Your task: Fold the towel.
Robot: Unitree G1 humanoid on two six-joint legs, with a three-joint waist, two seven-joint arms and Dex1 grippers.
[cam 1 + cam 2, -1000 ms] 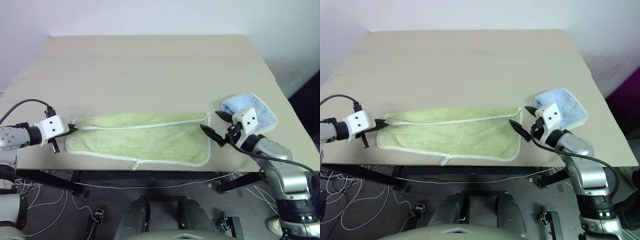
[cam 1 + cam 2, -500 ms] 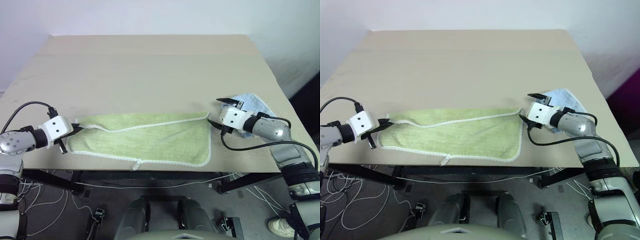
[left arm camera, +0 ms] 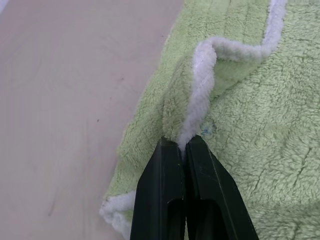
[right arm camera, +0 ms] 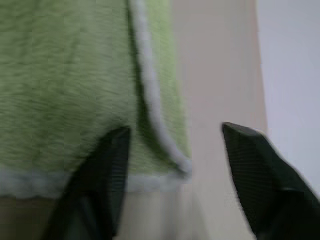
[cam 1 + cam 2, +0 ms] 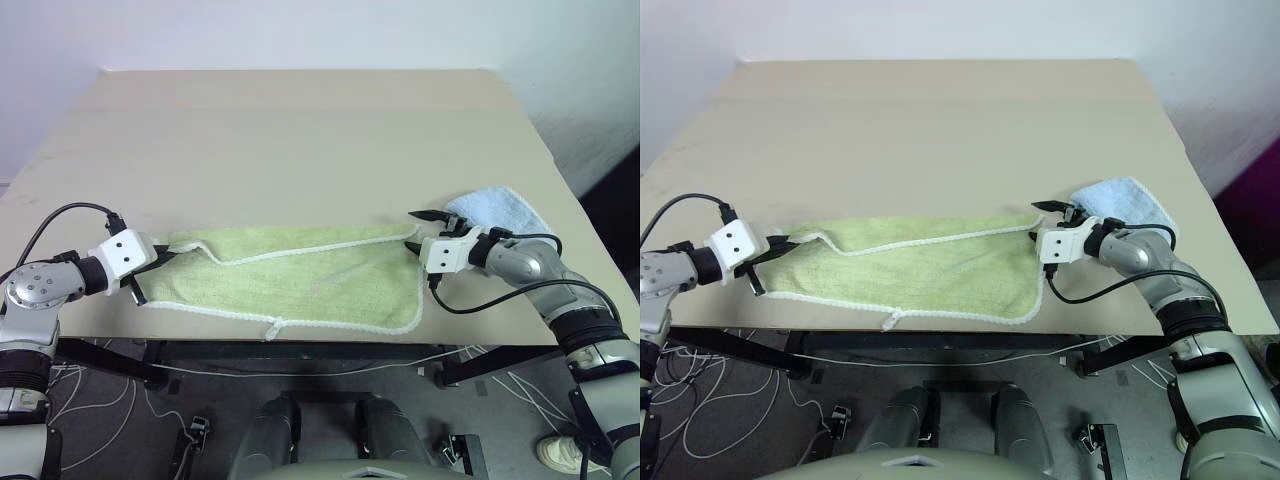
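Observation:
The light green towel [image 5: 300, 280] with white edging lies doubled lengthways near the table's front edge, its small loop tag [image 5: 271, 327] at the front hem. My left gripper [image 3: 183, 143] is shut on the white edging of the upper layer at the towel's left end [image 5: 172, 247], which is slightly raised and wrinkled. At the towel's far right corner [image 4: 172, 160] my right gripper [image 5: 413, 230] is open. One finger [image 4: 107, 165] rests over the cloth and the other finger [image 4: 255, 160] is over bare table, so the corner lies between them, ungripped.
A folded light blue towel [image 5: 497, 206] lies right behind my right gripper, near the beige table's [image 5: 300, 130] right edge. The green towel's front hem runs close to the table's front edge. Cables hang from both wrists.
My right gripper rolled, moved left and down to the towel's far right corner, and its fingers narrowed. My left gripper shifted slightly right, bunching the towel's left end.

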